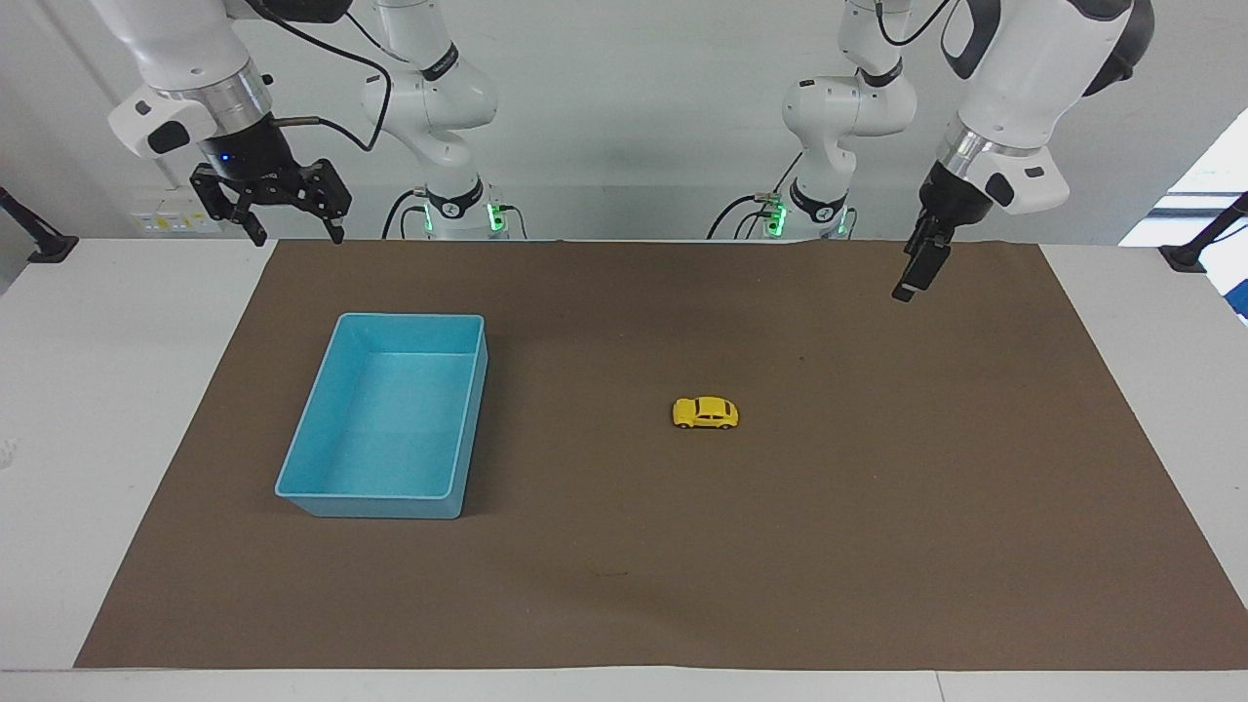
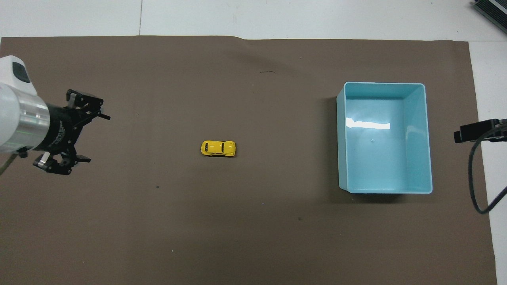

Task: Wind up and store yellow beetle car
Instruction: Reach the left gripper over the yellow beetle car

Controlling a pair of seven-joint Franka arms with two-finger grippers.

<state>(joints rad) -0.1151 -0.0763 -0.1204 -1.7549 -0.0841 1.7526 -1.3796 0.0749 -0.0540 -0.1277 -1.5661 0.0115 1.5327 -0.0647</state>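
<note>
Yellow car (image 1: 705,412) sits untouched on the brown mat (image 1: 877,507), mid-counter, well apart from the empty bin (image 1: 312,492); winding and storing are both outstanding. Left tool (image 1: 910,283) hangs over the mat, fingers apart and empty; right tool (image 1: 278,210) waits likewise.

A: Which non-task items appear?
B: A light blue bin (image 1: 382,419), open-topped and rectangular, upright on a brown mat (image 1: 877,546).
A: And under the mat?
B: A white table (image 1: 88,390), bare along the edges. The bin sits toward the right arm's end.
</note>
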